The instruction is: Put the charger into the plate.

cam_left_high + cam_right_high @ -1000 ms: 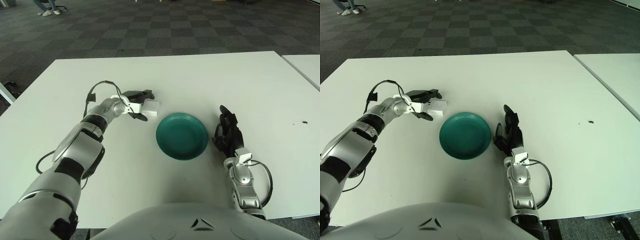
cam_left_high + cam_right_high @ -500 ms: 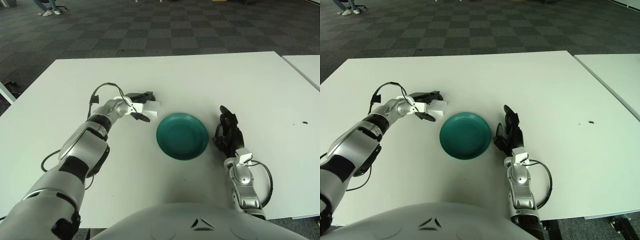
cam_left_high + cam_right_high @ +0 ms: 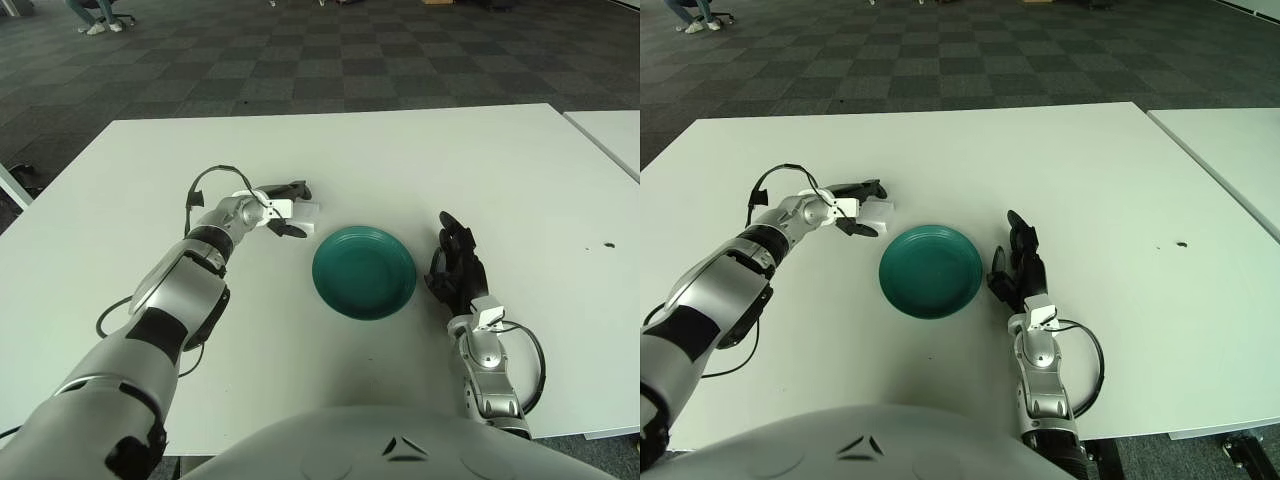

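Since the earlier frame, the left hand (image 3: 283, 207) has moved a little farther from the robot's body, and its dark fingers (image 3: 292, 187) are open around the white charger (image 3: 302, 211). The charger is on the table (image 3: 500, 170), just left of the green plate (image 3: 364, 271) and not yet over it, probably to be carried sideways to the plate. The right hand (image 3: 455, 265) shows just right of the plate, fingers relaxed and holding nothing.
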You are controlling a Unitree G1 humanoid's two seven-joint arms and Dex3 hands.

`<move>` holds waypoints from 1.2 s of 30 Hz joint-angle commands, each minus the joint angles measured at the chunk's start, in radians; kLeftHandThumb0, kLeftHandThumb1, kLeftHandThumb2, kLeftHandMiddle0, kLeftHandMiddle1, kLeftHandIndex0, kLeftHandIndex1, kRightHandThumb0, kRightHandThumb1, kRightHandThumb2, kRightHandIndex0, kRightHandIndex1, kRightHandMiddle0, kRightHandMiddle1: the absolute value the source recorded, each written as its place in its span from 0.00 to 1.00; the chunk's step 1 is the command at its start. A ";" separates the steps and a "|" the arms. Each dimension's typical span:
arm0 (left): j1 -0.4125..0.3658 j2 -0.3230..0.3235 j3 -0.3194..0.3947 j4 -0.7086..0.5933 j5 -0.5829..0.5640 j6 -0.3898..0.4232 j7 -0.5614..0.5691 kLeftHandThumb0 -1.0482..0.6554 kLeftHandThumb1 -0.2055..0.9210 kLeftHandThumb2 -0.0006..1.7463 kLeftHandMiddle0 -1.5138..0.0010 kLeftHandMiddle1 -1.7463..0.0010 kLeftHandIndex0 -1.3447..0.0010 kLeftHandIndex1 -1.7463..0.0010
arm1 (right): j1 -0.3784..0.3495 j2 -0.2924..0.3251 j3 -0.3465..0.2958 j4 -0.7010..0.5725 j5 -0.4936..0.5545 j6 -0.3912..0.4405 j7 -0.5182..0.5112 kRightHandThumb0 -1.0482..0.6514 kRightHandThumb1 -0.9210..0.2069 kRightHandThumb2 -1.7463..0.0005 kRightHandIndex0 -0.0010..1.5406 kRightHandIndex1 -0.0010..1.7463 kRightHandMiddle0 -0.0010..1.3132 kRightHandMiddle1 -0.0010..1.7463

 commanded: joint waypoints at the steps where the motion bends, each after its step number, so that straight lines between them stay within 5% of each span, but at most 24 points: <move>1: 0.029 -0.005 -0.007 0.029 0.007 0.037 -0.030 0.04 1.00 0.28 0.71 0.96 0.92 0.43 | 0.087 0.000 -0.008 0.084 0.005 0.111 0.001 0.18 0.00 0.52 0.08 0.00 0.00 0.28; 6: 0.040 -0.012 -0.004 0.030 0.003 0.042 -0.034 0.07 1.00 0.24 0.65 0.90 0.89 0.30 | 0.092 0.007 -0.016 0.075 0.017 0.122 -0.001 0.19 0.00 0.53 0.09 0.00 0.00 0.30; 7: 0.043 -0.013 -0.004 0.030 0.002 0.043 -0.034 0.08 1.00 0.23 0.67 0.81 0.88 0.27 | 0.094 0.008 -0.017 0.072 0.020 0.124 -0.001 0.19 0.00 0.53 0.10 0.01 0.00 0.30; 9: 0.053 -0.014 -0.007 0.031 0.005 0.044 -0.027 0.11 1.00 0.19 0.77 0.40 0.86 0.13 | 0.096 0.013 -0.020 0.065 0.026 0.129 -0.001 0.19 0.00 0.54 0.10 0.01 0.00 0.32; 12: 0.069 -0.014 -0.017 0.030 0.017 0.034 0.017 0.18 0.97 0.14 0.67 0.13 0.78 0.04 | 0.096 0.015 -0.025 0.054 0.032 0.140 -0.001 0.19 0.00 0.54 0.11 0.01 0.00 0.33; 14: 0.076 -0.014 -0.021 0.029 0.022 0.029 0.047 0.27 0.80 0.36 0.62 0.07 0.70 0.04 | 0.094 0.014 -0.028 0.049 0.036 0.148 -0.001 0.19 0.00 0.55 0.11 0.01 0.00 0.33; 17: 0.083 -0.017 -0.023 0.029 0.024 0.028 0.082 0.33 0.64 0.57 0.56 0.02 0.64 0.01 | 0.091 0.013 -0.033 0.045 0.043 0.156 0.001 0.19 0.00 0.56 0.12 0.01 0.00 0.34; 21: 0.100 -0.021 -0.003 0.027 0.002 0.026 0.122 0.35 0.55 0.67 0.48 0.00 0.60 0.00 | 0.083 0.016 -0.046 0.043 0.057 0.165 0.000 0.19 0.00 0.57 0.14 0.01 0.00 0.36; 36: 0.131 -0.023 0.029 0.017 -0.027 0.044 0.193 0.35 0.52 0.71 0.36 0.00 0.59 0.00 | 0.065 0.011 -0.072 0.064 0.071 0.157 0.012 0.18 0.00 0.61 0.22 0.02 0.02 0.44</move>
